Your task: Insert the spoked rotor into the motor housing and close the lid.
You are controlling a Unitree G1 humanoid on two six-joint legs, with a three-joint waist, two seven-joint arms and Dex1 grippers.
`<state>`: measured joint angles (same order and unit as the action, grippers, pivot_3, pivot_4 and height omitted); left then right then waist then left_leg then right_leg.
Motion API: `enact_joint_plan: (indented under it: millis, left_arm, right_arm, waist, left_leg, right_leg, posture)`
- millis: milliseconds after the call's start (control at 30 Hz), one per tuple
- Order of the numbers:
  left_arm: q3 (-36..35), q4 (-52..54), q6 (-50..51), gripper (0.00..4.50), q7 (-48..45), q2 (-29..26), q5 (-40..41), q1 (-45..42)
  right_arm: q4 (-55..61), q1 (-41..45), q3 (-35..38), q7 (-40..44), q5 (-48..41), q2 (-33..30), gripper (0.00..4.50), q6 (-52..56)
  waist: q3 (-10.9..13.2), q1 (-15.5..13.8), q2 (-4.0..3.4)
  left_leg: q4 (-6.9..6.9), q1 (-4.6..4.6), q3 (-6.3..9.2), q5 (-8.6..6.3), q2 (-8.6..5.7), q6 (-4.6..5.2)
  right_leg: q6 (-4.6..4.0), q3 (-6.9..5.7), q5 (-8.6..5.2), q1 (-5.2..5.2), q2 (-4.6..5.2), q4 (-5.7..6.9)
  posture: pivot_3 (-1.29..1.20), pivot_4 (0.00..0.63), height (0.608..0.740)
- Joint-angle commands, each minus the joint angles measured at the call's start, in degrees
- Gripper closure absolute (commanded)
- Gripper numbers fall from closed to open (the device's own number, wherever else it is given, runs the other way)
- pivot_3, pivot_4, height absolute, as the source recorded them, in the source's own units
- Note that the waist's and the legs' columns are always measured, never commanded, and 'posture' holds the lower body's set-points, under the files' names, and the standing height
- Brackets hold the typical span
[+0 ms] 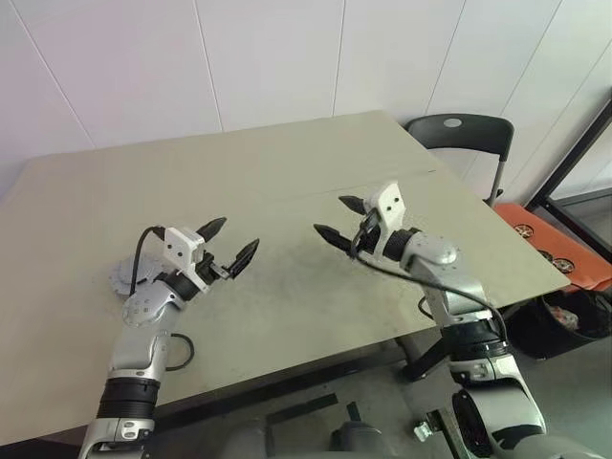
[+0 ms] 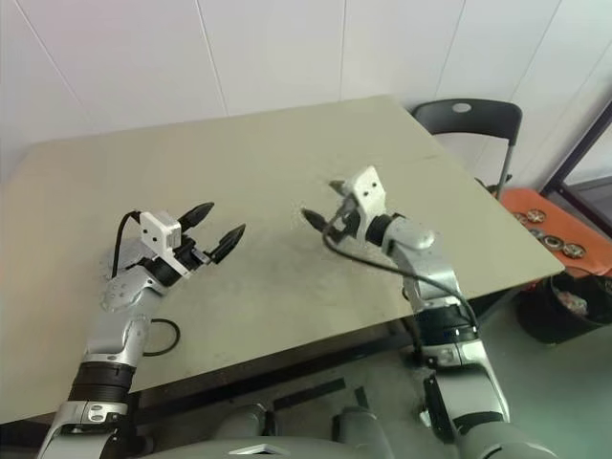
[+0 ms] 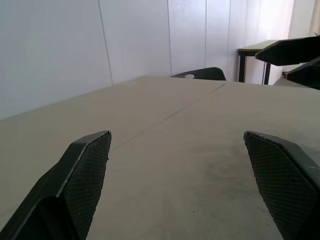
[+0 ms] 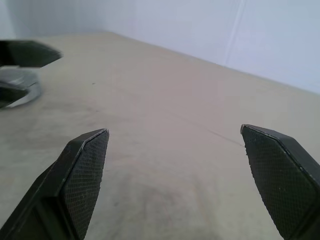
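A round grey disc (image 1: 121,274), the lid as far as I can tell, lies flat on the table (image 1: 287,163) near its left side, half covered by my left arm. It shows again in the right wrist view as a grey edge (image 4: 22,89). Spoked round parts like the rotor lie on the orange tray right of the table; I can't make out the motor housing. My left gripper (image 1: 239,232) hovers just right of the disc, open and empty, pointing toward the table's middle. My right gripper (image 1: 330,215) faces it from the right, open and empty, raised above the tabletop. Between the two grippers is a gap of bare table.
A dark chair (image 1: 459,134) stands behind the table's far right corner. To the right of the table sit an orange tray (image 1: 550,244) and a black bin (image 1: 564,325). A black cable (image 1: 179,352) loops by my left forearm near the front edge.
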<state>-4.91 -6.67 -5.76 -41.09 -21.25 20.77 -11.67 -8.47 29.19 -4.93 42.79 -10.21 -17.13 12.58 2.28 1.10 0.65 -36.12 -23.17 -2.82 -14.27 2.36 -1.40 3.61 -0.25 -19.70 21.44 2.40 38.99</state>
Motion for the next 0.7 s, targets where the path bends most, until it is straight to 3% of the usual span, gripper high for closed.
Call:
enact_joint_plan:
  millis: [33, 700]
  left_arm:
    - [-0.5, 2.4, -0.8, 0.00, -2.6, -1.3, 0.9, 0.5]
    - [-0.2, 1.7, -1.7, 0.00, -5.8, -2.4, -1.1, 2.4]
  right_arm:
    - [1.2, -0.5, -1.6, 0.1, 2.0, -0.9, 0.05, -3.5]
    - [-2.6, -1.1, -1.6, 4.0, 0.8, -1.2, 0.05, -6.2]
  waist:
    - [0.0, 0.0, 0.00]
    - [0.0, -0.2, 0.00]
  left_leg:
    - [-0.02, 0.00, 0.00, 0.00, 0.00, 0.00]
    - [-0.08, 0.14, 0.01, 0.01, 0.01, 0.01]
  right_leg:
    - [0.00, 0.00, 0.01, 0.00, 0.00, 0.01]
    - [0.02, 0.00, 0.02, -0.12, 0.02, 0.09]
  posture:
    - [0.00, 0.000, 0.740]
    - [0.00, 0.000, 0.740]
